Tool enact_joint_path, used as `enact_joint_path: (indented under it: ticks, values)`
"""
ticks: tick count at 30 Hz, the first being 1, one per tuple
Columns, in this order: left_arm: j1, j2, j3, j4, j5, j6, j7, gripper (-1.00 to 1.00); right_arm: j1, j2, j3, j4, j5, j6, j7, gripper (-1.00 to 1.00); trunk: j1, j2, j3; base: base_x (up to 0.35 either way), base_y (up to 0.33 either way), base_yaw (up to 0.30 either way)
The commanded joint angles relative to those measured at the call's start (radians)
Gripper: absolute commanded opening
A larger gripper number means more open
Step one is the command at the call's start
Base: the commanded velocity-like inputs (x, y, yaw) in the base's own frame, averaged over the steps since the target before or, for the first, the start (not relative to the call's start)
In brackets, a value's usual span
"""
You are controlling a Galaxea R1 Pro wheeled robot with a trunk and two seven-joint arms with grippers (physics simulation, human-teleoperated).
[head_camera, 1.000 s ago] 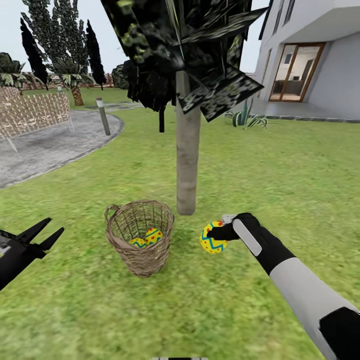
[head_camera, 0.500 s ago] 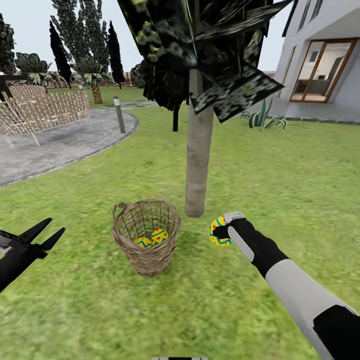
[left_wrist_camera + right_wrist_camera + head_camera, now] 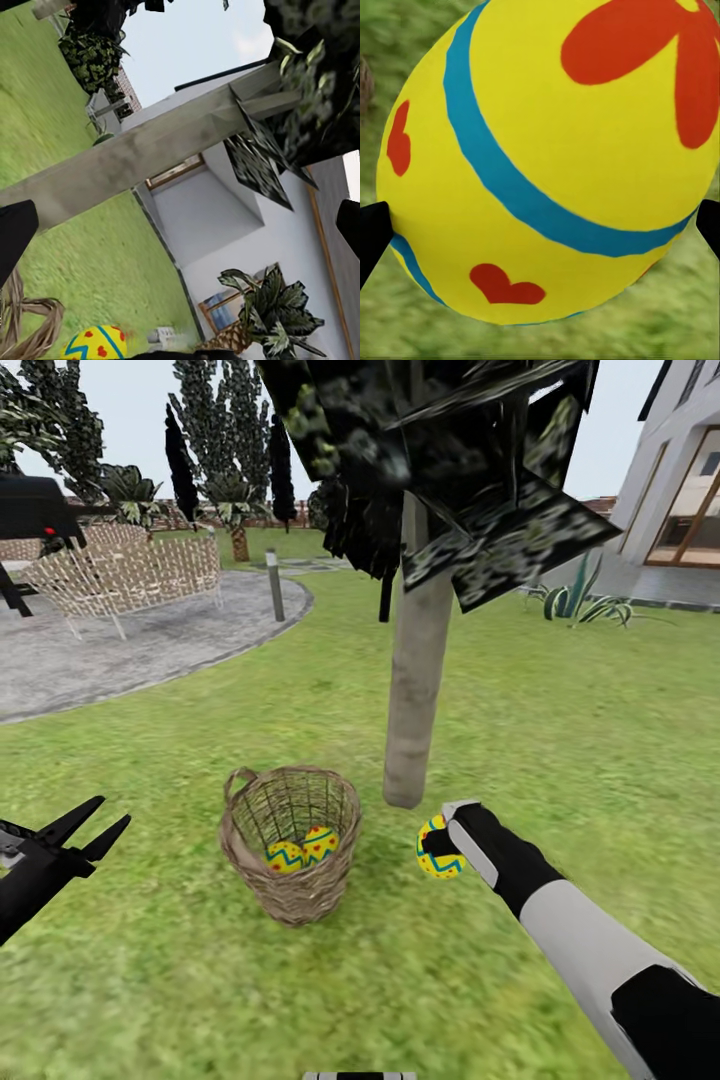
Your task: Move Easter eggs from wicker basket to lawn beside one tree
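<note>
The brown wicker basket (image 3: 290,840) stands on the lawn (image 3: 560,710) just left of the tree's grey-beige trunk (image 3: 418,660). Two yellow Easter eggs (image 3: 285,857) (image 3: 320,844) with blue zigzags lie inside it. My right gripper (image 3: 440,848) is shut on the third egg (image 3: 438,852), low over the grass right of the trunk's foot. In the right wrist view that egg (image 3: 547,157) sits between the black fingertips (image 3: 371,232). My left gripper (image 3: 90,830) hangs open left of the basket. The left wrist view shows the trunk (image 3: 150,150), the held egg (image 3: 94,343) and the basket's rim (image 3: 22,330).
Dark angular leaves (image 3: 450,450) hang over the trunk. A grey paved patio (image 3: 110,650) with pale lattice chairs (image 3: 130,575) and a short post (image 3: 275,585) lies at the back left. The white house (image 3: 690,500) stands at the back right, a spiky plant (image 3: 580,600) before it.
The whole view has shifted, so the camera has moved. My right gripper still holds the egg, now slightly nearer the trunk's foot. The left gripper has kept its place.
</note>
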Motion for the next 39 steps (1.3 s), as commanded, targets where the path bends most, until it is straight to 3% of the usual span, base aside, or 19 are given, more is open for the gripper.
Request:
enact_joint_path:
  ticks: [1, 4, 7, 14, 15, 17, 19, 21, 39]
  values:
    - [-0.001, 0.000, 0.001, 0.000, -0.002, 0.004, -0.003, 1.00, -0.001, 0.003, 0.006, 0.005, -0.009, 0.002, -0.009, -1.00, 0.000, 0.000, -0.001, 0.238, -0.255, 0.103]
    - [-0.001, 0.003, 0.001, 0.006, -0.004, 0.004, -0.002, 1.00, -0.001, 0.008, 0.006, 0.011, -0.009, 0.001, -0.005, -1.00, 0.000, 0.000, -0.002, 0.243, -0.244, 0.024]
    - [-0.001, 0.010, 0.002, 0.078, -0.005, 0.002, -0.001, 1.00, -0.001, 0.005, 0.002, 0.014, -0.007, 0.000, -0.003, -1.00, 0.000, 0.000, -0.002, 0.281, -0.166, 0.002]
    - [-0.001, 0.011, 0.006, 0.089, -0.007, 0.002, -0.001, 1.00, -0.002, 0.008, -0.002, 0.035, -0.009, -0.005, -0.009, -1.00, 0.000, 0.000, -0.002, 0.125, -0.012, 0.000]
    - [-0.001, 0.011, 0.006, 0.088, -0.007, 0.002, -0.001, 1.00, -0.006, 0.015, -0.002, 0.067, -0.009, -0.006, -0.009, -1.00, 0.000, 0.000, -0.002, 0.003, 0.000, 0.000]
    - [-0.001, 0.012, 0.009, 0.085, -0.007, 0.003, -0.001, 1.00, -0.054, 0.059, -0.002, 0.204, -0.006, -0.015, -0.009, -1.00, 0.001, -0.001, -0.006, 0.001, 0.000, 0.000]
    - [-0.001, 0.013, 0.010, 0.079, -0.006, 0.004, -0.001, 1.00, -0.124, 0.100, -0.002, 0.351, -0.005, -0.079, -0.009, -1.00, 0.002, -0.001, -0.013, 0.000, 0.000, 0.000]
    - [-0.001, 0.014, 0.011, 0.073, -0.004, 0.005, -0.003, 1.00, -0.147, 0.117, 0.000, 0.400, -0.006, -0.106, -0.009, -1.00, 0.002, -0.002, -0.021, 0.000, 0.000, 0.000]
    - [-0.001, 0.014, 0.013, 0.059, -0.001, 0.007, -0.007, 1.00, -0.151, 0.117, 0.003, 0.388, -0.004, -0.112, -0.001, -1.00, 0.011, -0.006, -0.091, 0.000, 0.000, 0.000]
